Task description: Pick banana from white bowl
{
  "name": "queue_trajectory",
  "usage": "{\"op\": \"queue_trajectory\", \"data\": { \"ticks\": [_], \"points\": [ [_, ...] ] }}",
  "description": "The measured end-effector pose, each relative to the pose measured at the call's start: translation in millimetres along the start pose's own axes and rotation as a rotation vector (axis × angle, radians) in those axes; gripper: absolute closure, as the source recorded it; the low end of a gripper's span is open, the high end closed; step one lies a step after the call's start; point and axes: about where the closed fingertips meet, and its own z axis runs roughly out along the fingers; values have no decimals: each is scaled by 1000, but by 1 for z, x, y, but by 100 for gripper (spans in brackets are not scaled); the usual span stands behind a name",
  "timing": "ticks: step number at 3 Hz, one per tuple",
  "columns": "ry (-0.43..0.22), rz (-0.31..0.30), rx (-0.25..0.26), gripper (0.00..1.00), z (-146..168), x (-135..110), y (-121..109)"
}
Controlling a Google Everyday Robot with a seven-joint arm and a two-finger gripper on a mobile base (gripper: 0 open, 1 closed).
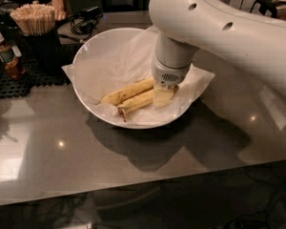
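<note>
The white bowl (88, 56) stands on the grey counter, lined with a crinkled white paper sheet (117, 56). Two bananas lie side by side in it. The banana (126, 91) is the farther, straighter yellow one with a short thin tip at its left end. The nearer one (137, 101) has a brown stem curling down at its left end. My gripper (162, 95) hangs from the white arm (219, 27) straight down into the bowl, at the right ends of both bananas, and hides them there.
A dark holder of wooden sticks (34, 20) and a small brown bottle (5, 56) stand on a black mat at the back left. Black cables (86, 20) lie behind the bowl. A person's arm (57, 4) is at the far edge.
</note>
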Motion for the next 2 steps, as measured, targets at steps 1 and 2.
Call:
{"op": "queue_trajectory", "data": {
  "ticks": [1, 2],
  "points": [
    [0, 0, 0, 55, 0, 0, 0],
    [20, 8, -5, 55, 7, 5, -1]
  ]
}}
